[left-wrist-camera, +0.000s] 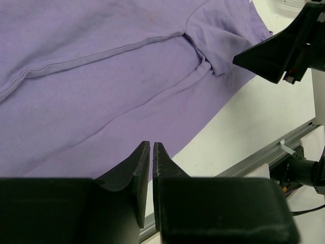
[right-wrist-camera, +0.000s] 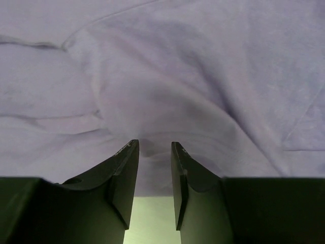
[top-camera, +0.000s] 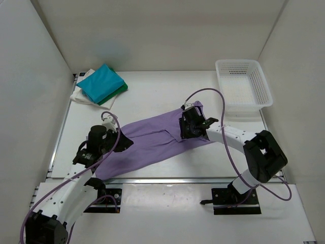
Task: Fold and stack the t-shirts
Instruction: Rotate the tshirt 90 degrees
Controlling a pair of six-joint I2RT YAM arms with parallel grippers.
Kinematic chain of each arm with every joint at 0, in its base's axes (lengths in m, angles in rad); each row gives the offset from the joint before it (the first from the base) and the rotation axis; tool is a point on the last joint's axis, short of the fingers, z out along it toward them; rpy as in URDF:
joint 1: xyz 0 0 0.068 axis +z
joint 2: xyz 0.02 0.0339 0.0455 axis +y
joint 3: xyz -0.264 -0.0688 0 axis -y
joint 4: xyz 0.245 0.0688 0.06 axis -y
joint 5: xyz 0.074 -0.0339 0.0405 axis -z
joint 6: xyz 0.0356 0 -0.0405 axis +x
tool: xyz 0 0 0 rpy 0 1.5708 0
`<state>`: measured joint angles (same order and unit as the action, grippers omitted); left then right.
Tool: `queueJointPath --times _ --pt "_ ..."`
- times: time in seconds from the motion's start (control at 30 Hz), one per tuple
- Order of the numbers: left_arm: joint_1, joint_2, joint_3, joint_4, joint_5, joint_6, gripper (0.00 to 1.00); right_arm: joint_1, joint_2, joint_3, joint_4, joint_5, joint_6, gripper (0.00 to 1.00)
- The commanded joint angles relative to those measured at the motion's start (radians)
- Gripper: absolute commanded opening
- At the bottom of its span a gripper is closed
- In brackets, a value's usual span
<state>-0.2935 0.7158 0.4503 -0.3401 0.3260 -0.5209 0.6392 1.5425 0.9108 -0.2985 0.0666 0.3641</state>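
The lavender-purple t-shirt (top-camera: pixel 152 142) lies spread and creased across the middle of the table, one sleeve toward the right. My left gripper (top-camera: pixel 124 143) hovers at its near-left hem. In the left wrist view the shirt (left-wrist-camera: pixel 101 76) covers the upper left of the frame and the left gripper (left-wrist-camera: pixel 152 144) is shut to a thin slit with no cloth in it. My right gripper (top-camera: pixel 186 128) is on the shirt's right part. In the right wrist view the right gripper (right-wrist-camera: pixel 155 144) stands open, its tips at a ridge of cloth (right-wrist-camera: pixel 177 66) just past the hem.
Folded t-shirts are stacked at the back left: teal (top-camera: pixel 103 83) on top, dark green (top-camera: pixel 120 91) under it, white (top-camera: pixel 81 95) at the bottom. A white lattice basket (top-camera: pixel 238 62) stands at the back right. A metal rail (top-camera: pixel 177 179) runs along the near edge.
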Motion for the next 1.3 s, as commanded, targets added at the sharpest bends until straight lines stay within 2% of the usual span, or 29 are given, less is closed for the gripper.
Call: queueJointPath --times 0.0,0.27,0.37,0.43,0.53,0.63,0.7,0.77,0.9,1.1,1.23,1.27 --pt "0.004 0.001 0.001 0.016 0.021 -0.008 0.19 -0.003 0.037 0.031 0.036 -0.013 -0.024 0.28" --pt "-0.006 0.017 -0.001 0.030 0.016 -0.017 0.19 -0.012 0.051 0.028 0.051 -0.105 -0.011 0.24" --pt "-0.010 0.020 -0.002 0.039 0.018 -0.022 0.19 -0.016 0.039 0.011 0.064 -0.135 -0.005 0.26" --pt "-0.010 0.022 -0.005 0.036 0.015 -0.024 0.19 -0.015 0.036 0.016 0.064 -0.133 -0.007 0.28" --pt "-0.001 0.016 -0.001 0.027 0.018 -0.024 0.19 -0.012 0.045 0.025 0.048 -0.094 -0.007 0.27" --pt "-0.001 0.005 0.008 0.016 0.010 -0.022 0.19 -0.016 0.060 0.031 0.051 -0.096 -0.010 0.19" --pt "0.005 0.004 0.017 0.009 0.016 -0.016 0.19 -0.019 0.068 0.033 0.041 -0.093 -0.008 0.06" --pt "0.001 0.007 0.031 -0.003 0.022 -0.011 0.19 -0.015 0.071 0.048 0.019 -0.094 -0.008 0.00" --pt "-0.006 0.040 0.099 -0.046 0.044 0.013 0.19 -0.006 0.036 0.095 -0.062 -0.090 -0.011 0.00" --pt "0.021 0.108 0.223 -0.115 0.073 0.042 0.19 -0.004 -0.032 0.106 -0.131 -0.175 -0.001 0.00" --pt "0.024 0.126 0.269 -0.142 0.074 0.055 0.19 0.007 -0.007 0.071 -0.123 -0.195 -0.004 0.13" --pt "0.017 0.129 0.277 -0.151 0.073 0.062 0.19 0.001 0.005 0.059 -0.116 -0.221 -0.004 0.14"
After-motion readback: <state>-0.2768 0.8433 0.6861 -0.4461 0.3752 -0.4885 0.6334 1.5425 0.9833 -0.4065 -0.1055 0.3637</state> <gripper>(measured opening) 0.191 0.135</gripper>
